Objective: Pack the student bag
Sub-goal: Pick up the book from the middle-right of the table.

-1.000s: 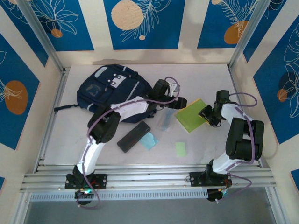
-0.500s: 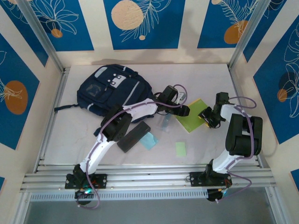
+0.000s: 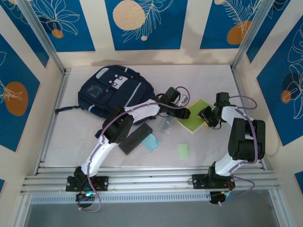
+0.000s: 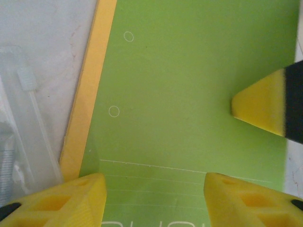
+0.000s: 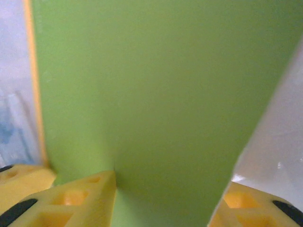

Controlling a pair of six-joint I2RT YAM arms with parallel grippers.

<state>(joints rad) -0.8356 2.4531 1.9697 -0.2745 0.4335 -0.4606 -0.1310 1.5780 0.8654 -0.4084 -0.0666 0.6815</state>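
- The student bag (image 3: 115, 90), dark navy with pale grey trim and a white patch on its front pocket, lies flat on the back left part of the worktop (image 3: 66, 130). A dark strap trails off towards the left rail.
- The left arm reaches diagonally across the bag's near right corner. The left gripper (image 3: 183, 110) is over the left part of a green book (image 3: 194, 124) right of centre.
- In the left wrist view the left gripper (image 4: 156, 201) has its yellow fingers apart, poised over the book's (image 4: 189, 94) green cover and clamping nothing. An orange strip runs along the cover's left side.
- A clear plastic packet (image 4: 23, 137) with a thin white stick inside lies just left of the book. From above, the packet (image 3: 164, 124) sits between the book and a black case (image 3: 136, 138).
- The right gripper (image 3: 207, 115) is at the book's right side. One of its yellow fingertips (image 4: 258, 106) lies at the right edge of the cover.
- In the right wrist view the right gripper's (image 5: 165, 203) fingers are apart, one over the green cover (image 5: 142, 85) and the other at the book's edge above the worktop. I cannot tell whether they press on the book.
- A pale blue card (image 3: 152, 142) touches the case's right end, and a small green card (image 3: 183, 151) lies alone nearer the front.
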